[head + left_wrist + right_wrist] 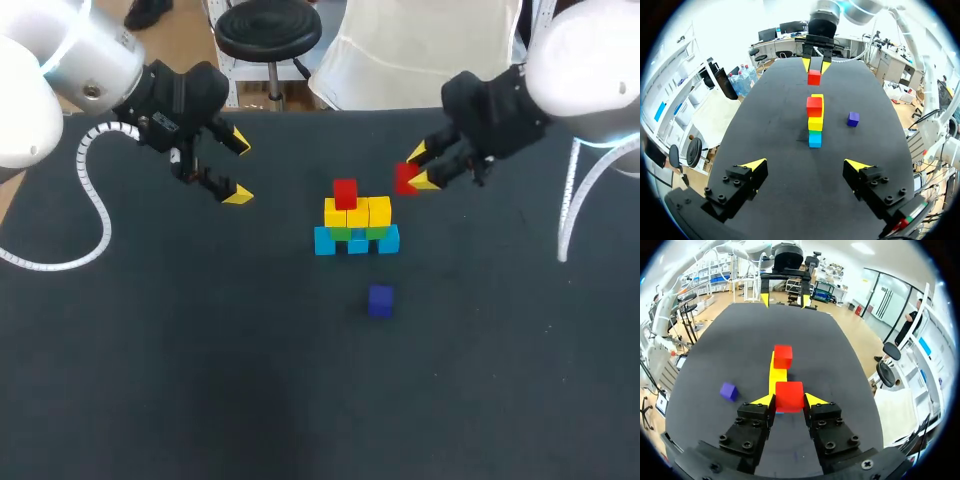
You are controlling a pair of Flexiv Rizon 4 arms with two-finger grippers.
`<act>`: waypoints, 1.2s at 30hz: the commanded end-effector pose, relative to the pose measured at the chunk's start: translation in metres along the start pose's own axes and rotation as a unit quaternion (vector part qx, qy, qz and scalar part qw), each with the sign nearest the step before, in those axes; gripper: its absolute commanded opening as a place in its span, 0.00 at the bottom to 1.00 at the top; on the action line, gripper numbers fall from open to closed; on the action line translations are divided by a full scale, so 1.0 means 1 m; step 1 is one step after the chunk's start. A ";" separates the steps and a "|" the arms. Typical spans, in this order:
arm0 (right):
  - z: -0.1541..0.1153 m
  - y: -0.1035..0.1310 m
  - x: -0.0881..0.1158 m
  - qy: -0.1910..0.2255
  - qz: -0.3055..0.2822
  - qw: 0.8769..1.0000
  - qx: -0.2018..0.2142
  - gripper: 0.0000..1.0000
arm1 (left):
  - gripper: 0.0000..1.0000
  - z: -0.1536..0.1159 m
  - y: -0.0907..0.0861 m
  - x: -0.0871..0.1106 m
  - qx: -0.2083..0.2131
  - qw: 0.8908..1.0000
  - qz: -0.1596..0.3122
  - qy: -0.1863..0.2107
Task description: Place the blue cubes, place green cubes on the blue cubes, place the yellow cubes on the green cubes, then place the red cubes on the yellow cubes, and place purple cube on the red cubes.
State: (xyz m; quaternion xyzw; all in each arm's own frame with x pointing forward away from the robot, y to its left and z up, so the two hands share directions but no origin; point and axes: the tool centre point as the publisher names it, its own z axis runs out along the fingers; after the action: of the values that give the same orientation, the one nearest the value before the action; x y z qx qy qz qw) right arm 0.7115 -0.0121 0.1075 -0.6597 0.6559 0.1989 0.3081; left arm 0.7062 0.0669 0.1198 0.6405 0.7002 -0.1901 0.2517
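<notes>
Beside the blocky stack (355,228), the right end effector (420,167) clamps a sharp-edged red cube (404,179). Over the matte surface (200,350), the left end effector (239,169) hangs spread wide.

No readable text, label, brand, number or sign in any of three views.
</notes>
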 end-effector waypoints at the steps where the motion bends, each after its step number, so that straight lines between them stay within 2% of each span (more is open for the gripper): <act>1: 0.005 -0.004 -0.004 0.010 0.003 1.000 -0.011 0.00 | 1.00 0.000 0.000 0.001 -0.001 1.000 0.001 -0.001; 12: 0.019 0.001 -0.006 0.014 0.017 0.999 -0.025 0.00 | 1.00 0.000 0.000 0.001 -0.001 1.000 0.001 -0.001; 36: 0.041 0.011 -0.023 0.007 0.025 0.998 -0.052 0.00 | 1.00 0.000 0.000 0.001 -0.001 1.000 0.001 -0.001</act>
State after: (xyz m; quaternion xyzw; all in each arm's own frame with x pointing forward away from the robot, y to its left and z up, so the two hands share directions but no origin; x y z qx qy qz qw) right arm 0.7021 0.0310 0.0911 -0.6591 0.6632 0.2347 0.2659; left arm 0.7062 0.0669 0.1198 0.6405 0.7002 -0.1901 0.2517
